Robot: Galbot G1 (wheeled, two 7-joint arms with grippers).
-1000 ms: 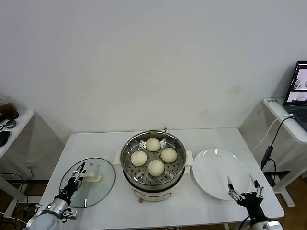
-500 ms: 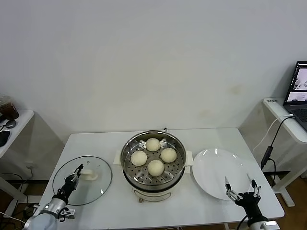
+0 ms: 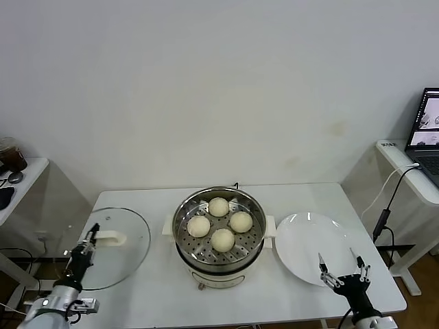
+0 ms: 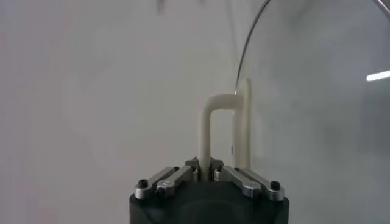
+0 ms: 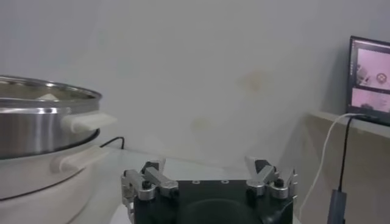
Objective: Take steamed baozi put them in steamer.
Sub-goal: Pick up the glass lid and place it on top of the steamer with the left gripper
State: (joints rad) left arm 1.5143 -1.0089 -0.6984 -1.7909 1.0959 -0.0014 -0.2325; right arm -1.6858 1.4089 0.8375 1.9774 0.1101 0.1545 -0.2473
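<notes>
Head view: the steamer [image 3: 219, 236] stands at the middle of the white table [image 3: 288, 195].
Baozi: all four baozi [image 3: 219, 224] sit inside the steamer on the perforated tray.
Left gripper [image 3: 88, 241]: at 9 o'clock from the steamer, jaws pinching the white handle [image 4: 210, 131] of the glass lid [image 3: 120, 247].
Right gripper [image 3: 341, 271]: at 4 o'clock from the steamer, jaws spread, at the near rim of the white plate [image 3: 312, 243].
</notes>
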